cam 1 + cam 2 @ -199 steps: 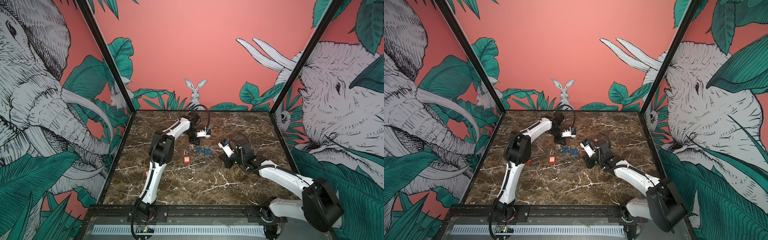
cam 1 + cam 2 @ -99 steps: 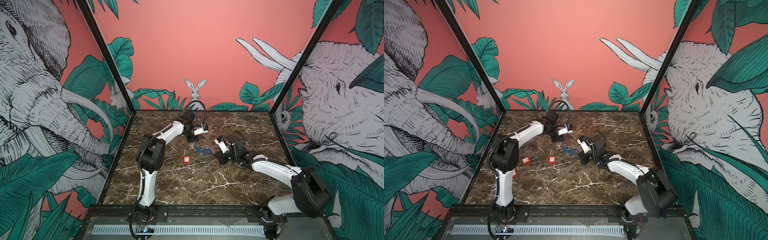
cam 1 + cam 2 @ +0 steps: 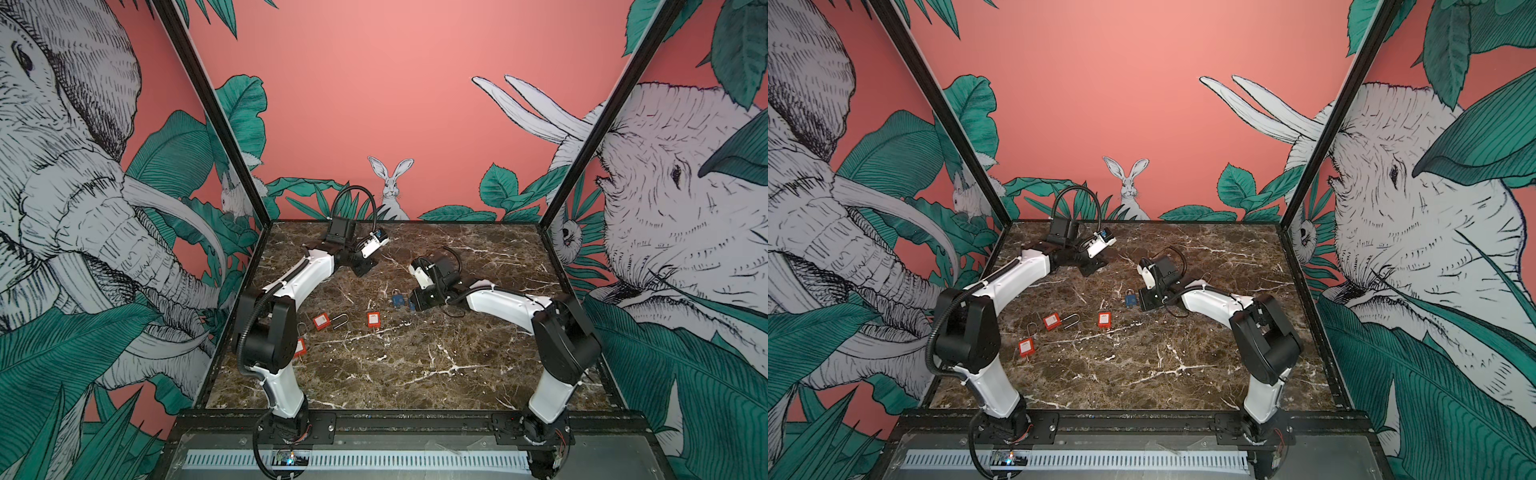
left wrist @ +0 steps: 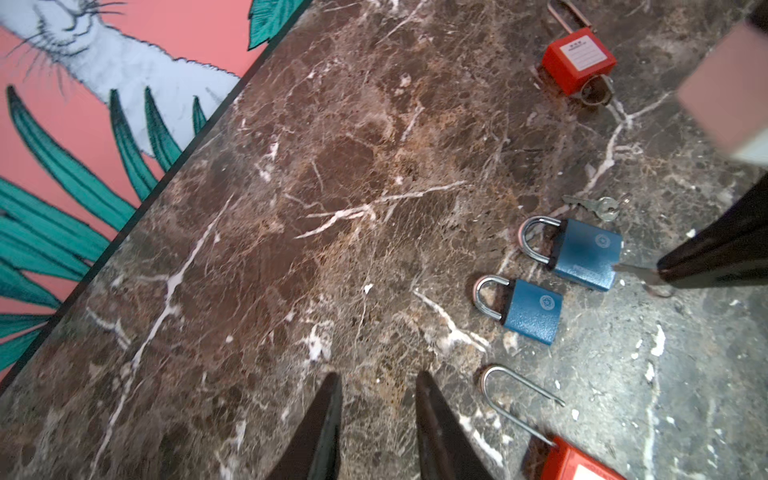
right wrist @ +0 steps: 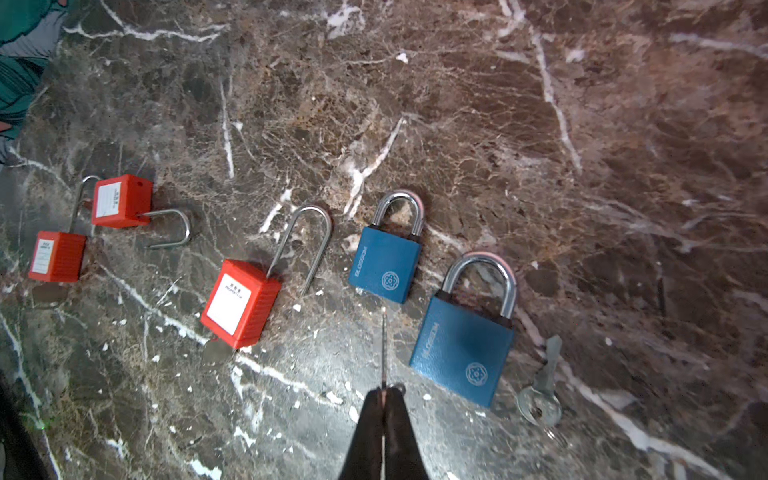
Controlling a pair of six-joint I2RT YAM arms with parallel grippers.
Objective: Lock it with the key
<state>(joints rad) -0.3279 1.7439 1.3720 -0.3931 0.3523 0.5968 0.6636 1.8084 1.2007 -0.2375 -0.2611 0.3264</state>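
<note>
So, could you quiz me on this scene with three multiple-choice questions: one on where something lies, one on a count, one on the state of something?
1. The loose key lies:
A) beside the larger blue padlock
B) far off in a corner
C) in a bowl

2. The blue padlocks number:
A) one
B) two
C) four

3. The right end effector is:
A) wide open
B) shut on a thin key
C) shut on a padlock

Answers:
1 A: the right wrist view shows it right next to that lock.
2 B: two blue bodies lie side by side.
3 B: its tips pinch the key's head, blade pointing out.
</note>
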